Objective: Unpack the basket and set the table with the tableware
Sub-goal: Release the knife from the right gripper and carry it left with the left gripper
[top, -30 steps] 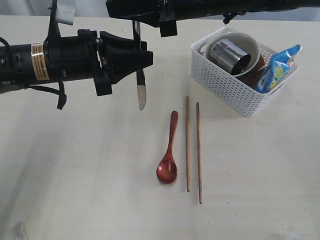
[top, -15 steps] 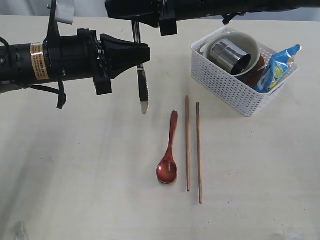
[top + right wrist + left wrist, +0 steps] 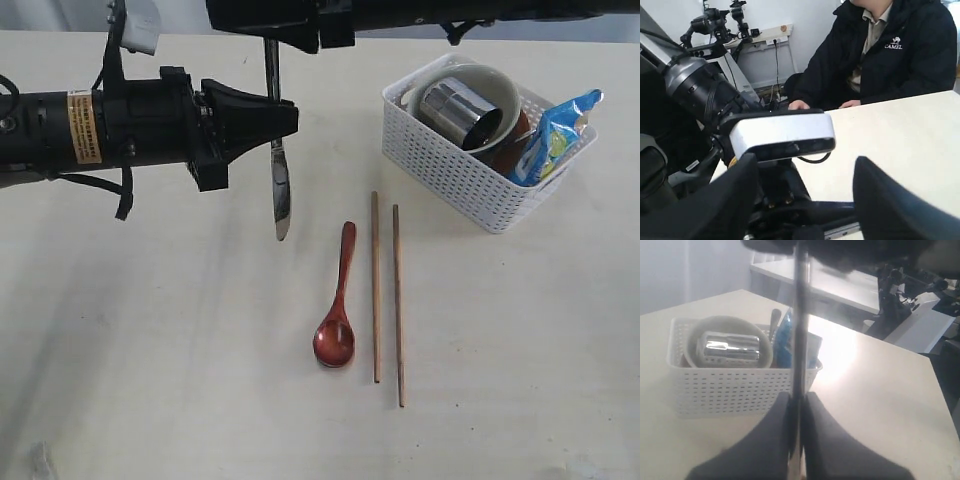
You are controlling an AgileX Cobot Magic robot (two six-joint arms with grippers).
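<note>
A steel knife hangs upright above the table, blade down. My left gripper is shut on its middle; in the left wrist view the jaws pinch the knife. My right gripper stands just above the handle's top, open, its fingers spread wide and off the knife. A red-brown spoon and two chopsticks lie on the table. The white basket at the right holds the steel cup lying in the cream bowl.
A blue snack packet stands in the basket's right end. A person in a dark jacket sits at the table's edge in the right wrist view. The left arm's camera housing is close in front of my right gripper.
My left gripper closed on the knife, then the right gripper opened and let go of the handle. The blade moved a little lower.
</note>
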